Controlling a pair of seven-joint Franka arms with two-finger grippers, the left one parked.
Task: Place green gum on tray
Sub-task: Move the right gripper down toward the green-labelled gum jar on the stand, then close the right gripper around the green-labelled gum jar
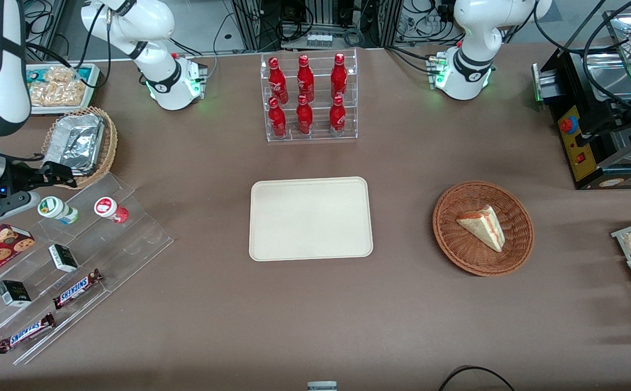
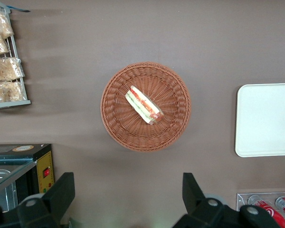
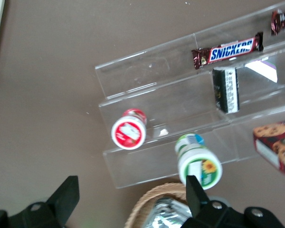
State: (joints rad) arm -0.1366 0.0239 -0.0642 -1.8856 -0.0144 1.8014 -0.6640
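Nearest the front camera, the tray (image 1: 310, 218) is lying bare on the table's middle. Farther off toward the working arm's end, the green gum (image 1: 57, 209) is standing on the clear stepped rack (image 1: 125, 239) beside the red gum (image 1: 111, 209). The gripper (image 3: 128, 199) is hovering above both, jaws spread and holding nothing.

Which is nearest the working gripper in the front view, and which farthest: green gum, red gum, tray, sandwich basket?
From the gripper:
1. Green gum, on the clear rack just under it.
2. Red gum, beside the green one.
3. Tray, at mid-table.
4. Sandwich basket, toward the parked arm's end.
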